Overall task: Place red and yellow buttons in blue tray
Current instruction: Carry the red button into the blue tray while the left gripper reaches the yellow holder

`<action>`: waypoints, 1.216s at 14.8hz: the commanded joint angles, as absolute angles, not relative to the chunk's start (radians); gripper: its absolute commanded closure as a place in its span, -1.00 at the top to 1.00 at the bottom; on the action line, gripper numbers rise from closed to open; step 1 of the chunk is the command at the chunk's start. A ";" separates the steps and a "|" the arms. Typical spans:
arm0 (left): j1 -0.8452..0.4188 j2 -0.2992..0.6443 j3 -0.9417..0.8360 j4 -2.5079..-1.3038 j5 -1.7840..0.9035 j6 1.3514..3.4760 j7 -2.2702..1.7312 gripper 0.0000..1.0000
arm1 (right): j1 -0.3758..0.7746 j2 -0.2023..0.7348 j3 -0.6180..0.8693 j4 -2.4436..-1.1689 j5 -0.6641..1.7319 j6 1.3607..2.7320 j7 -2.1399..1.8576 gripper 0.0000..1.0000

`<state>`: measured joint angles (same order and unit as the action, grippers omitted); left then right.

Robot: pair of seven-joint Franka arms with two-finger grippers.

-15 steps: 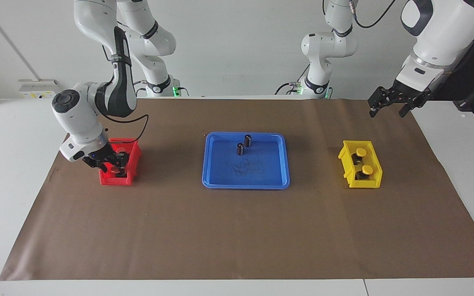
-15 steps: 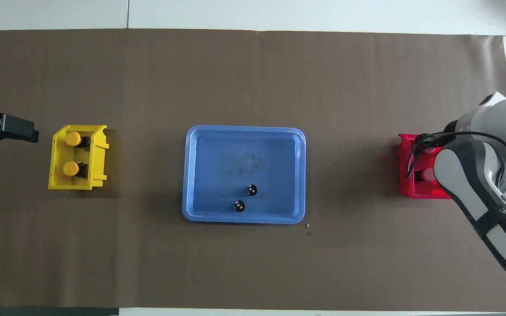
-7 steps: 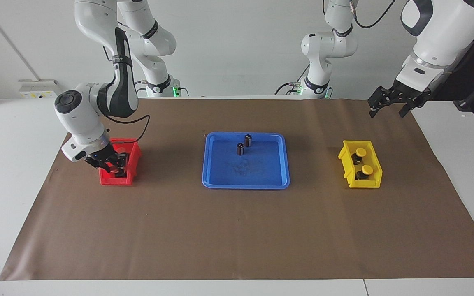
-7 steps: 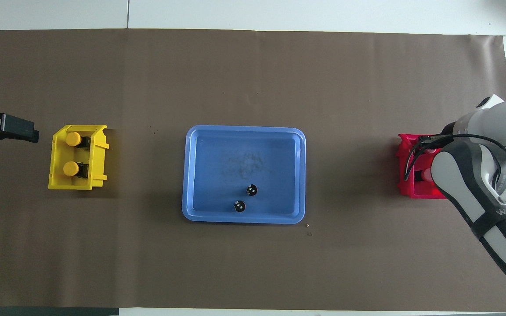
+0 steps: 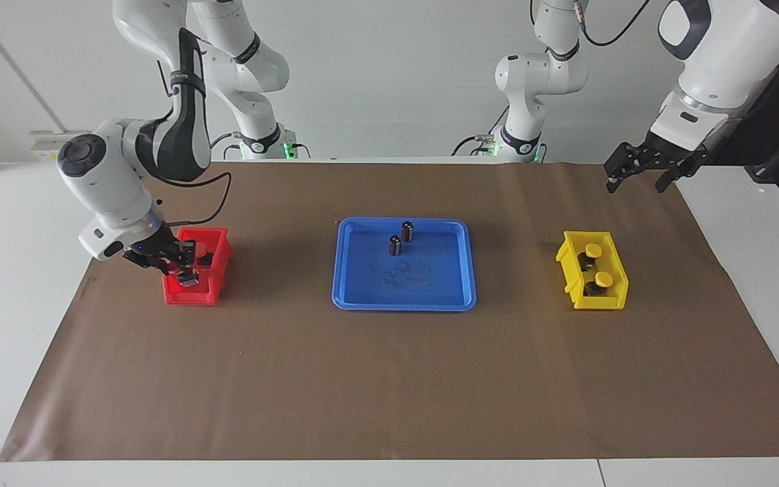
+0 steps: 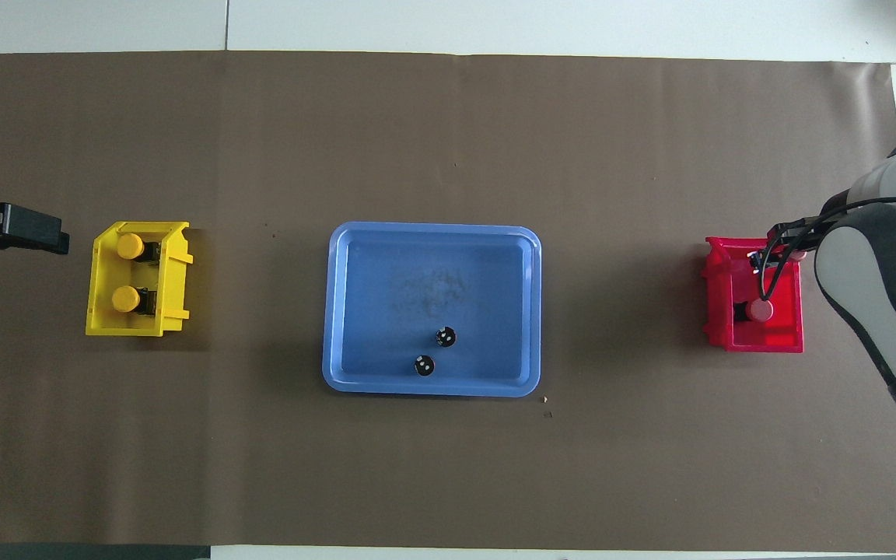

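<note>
My right gripper [image 5: 183, 266] hangs just above the red bin [image 5: 190, 297] and is shut on a red button [image 5: 188, 278], lifted out of the bin; the gripper [image 6: 773, 253] and its button [image 6: 797, 253] also show in the overhead view. A second red button [image 6: 761, 310] stays in the red bin [image 6: 716, 299]. Two yellow buttons [image 5: 593, 251] [image 5: 604, 279] sit in the yellow bin [image 5: 616, 299]. The blue tray [image 5: 430, 274] lies at the table's middle. My left gripper [image 5: 638, 177] waits open in the air, over the table past the yellow bin toward the left arm's end.
Two small dark capless cylinders [image 5: 407, 231] [image 5: 395, 245] stand in the blue tray [image 6: 432, 387], in the part nearer to the robots. Brown paper covers the table. The yellow bin [image 6: 176, 268] is toward the left arm's end, the red bin toward the right arm's end.
My right gripper has risen out of the red bin with a red button and shifted toward the right arm's end. The left arm has not moved.
</note>
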<state>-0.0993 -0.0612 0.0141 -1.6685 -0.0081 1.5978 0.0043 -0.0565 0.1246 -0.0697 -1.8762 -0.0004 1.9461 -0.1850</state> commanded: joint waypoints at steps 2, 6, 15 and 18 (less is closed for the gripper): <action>-0.066 -0.094 0.011 -1.704 0.002 1.597 -0.015 1.00 | 0.021 0.181 -0.049 -1.674 -0.012 1.792 -0.070 -0.78; -0.035 -0.136 0.011 -1.900 0.003 1.814 -0.002 0.86 | 0.280 0.232 -0.048 -1.583 -0.012 1.798 0.358 -0.87; -0.009 0.049 0.009 -2.057 0.002 2.181 0.002 0.40 | 0.623 0.412 -0.044 -1.592 -0.067 1.969 0.785 -0.83; 0.008 0.078 0.008 -2.068 0.000 2.232 -0.002 0.40 | 0.660 0.446 -0.044 -1.594 -0.071 2.013 0.847 -0.81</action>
